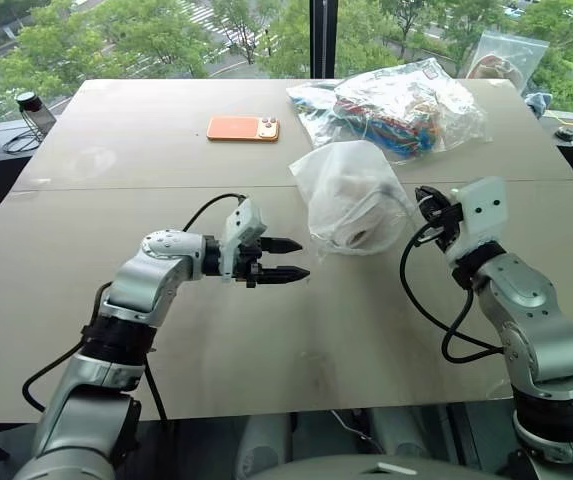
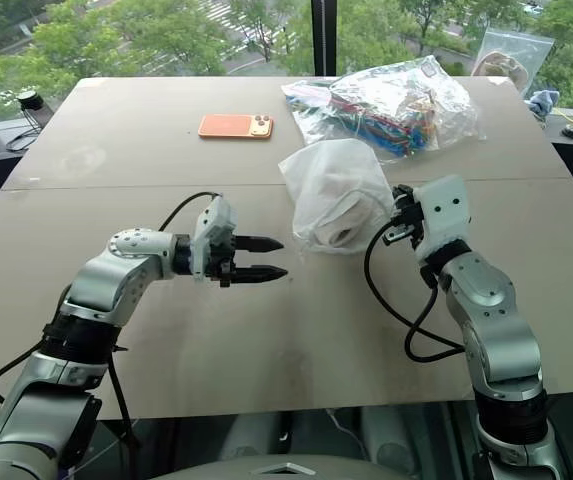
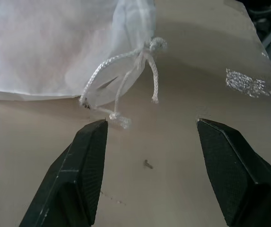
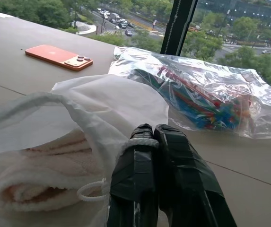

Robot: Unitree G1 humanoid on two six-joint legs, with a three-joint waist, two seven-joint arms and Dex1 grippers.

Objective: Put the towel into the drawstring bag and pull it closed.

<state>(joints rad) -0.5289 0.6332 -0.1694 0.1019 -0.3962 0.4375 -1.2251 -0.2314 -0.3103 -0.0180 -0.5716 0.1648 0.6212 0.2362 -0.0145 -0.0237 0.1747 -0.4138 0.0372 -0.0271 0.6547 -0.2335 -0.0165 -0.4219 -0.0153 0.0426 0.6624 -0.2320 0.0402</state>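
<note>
You've got a thin translucent white fabric drawstring bag [image 1: 351, 195] w/ twisted white cord [image 3: 121, 78]; inside, an off-white ribbed terry towel [image 4: 40, 177], soft & fuzzy. Matt beige table top [image 1: 116, 150], smooth. Crinkly glossy clear plastic bag [image 1: 396, 105]. Orange phone [image 1: 243, 128], satin back. Black gripper fingers [image 3: 85, 165] look finely textured, matt

The towel [image 4: 40, 182] lies in the drawstring bag [image 1: 351, 195], between both pincers, phone [image 1: 243, 128] behind.
</note>
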